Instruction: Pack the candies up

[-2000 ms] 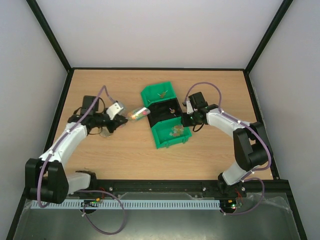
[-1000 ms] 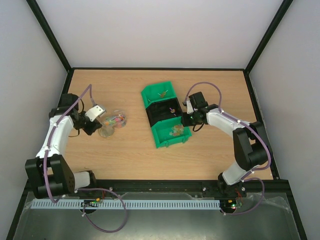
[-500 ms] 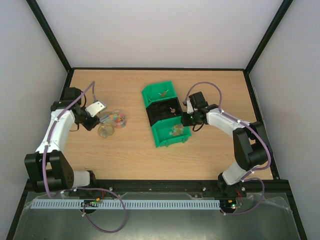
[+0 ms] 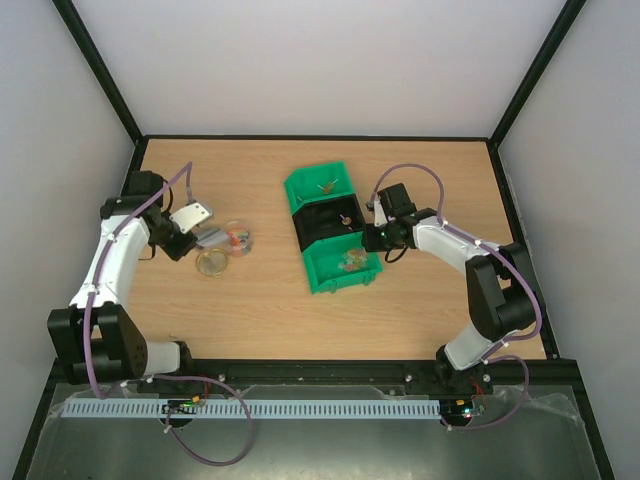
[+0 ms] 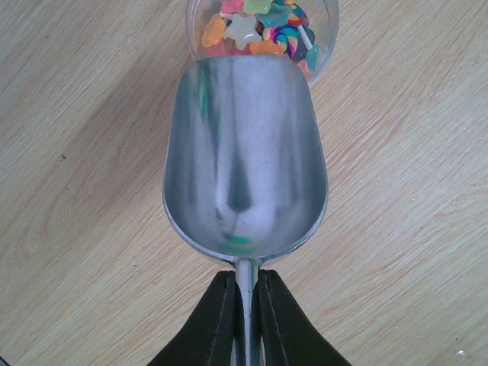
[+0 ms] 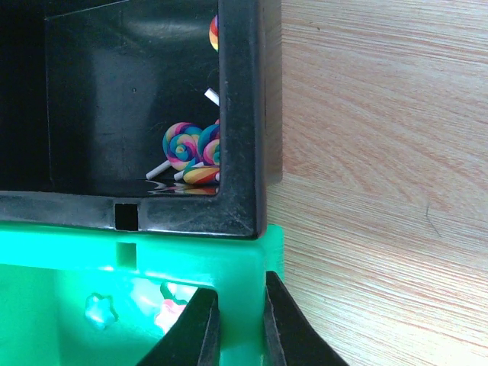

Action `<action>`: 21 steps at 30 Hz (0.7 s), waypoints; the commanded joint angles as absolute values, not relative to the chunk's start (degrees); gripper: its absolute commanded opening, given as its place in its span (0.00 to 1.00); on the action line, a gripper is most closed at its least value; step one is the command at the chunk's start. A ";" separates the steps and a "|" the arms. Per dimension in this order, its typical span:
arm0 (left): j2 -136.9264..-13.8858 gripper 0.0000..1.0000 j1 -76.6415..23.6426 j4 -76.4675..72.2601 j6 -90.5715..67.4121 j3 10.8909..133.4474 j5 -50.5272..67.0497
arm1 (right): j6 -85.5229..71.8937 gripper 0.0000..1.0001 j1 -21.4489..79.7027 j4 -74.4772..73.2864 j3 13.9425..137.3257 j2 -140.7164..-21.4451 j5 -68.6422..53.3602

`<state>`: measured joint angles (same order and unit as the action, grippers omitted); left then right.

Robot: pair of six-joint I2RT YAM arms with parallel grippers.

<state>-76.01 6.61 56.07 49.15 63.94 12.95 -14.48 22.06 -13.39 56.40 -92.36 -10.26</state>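
Candies (image 5: 259, 21) in mixed colours sit in a clear round plastic cup (image 5: 329, 34); the left gripper (image 5: 245, 293) pinches the handle of an empty silver metal scoop (image 5: 244, 160) at its rim, and the right gripper (image 6: 236, 309) clamps a green plastic bin (image 6: 238, 263) by its wall.

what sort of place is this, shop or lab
Probably a robot test cell, not a shop: a wooden table boxed in by plain white walls, with the left arm and right arm bolted at its near edge.
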 commanded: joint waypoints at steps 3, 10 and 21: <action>-75.08 0.02 5.02 60.99 47.09 71.60 18.07 | -16.48 0.01 21.73 -10.72 56.37 -91.90 -12.06; -75.72 0.02 -9.66 61.49 37.22 77.20 19.94 | -20.01 0.01 21.92 -9.95 55.18 -91.12 -12.33; -83.52 0.02 -33.07 57.14 25.95 76.88 14.17 | -21.97 0.01 24.33 -8.35 54.93 -90.90 -9.11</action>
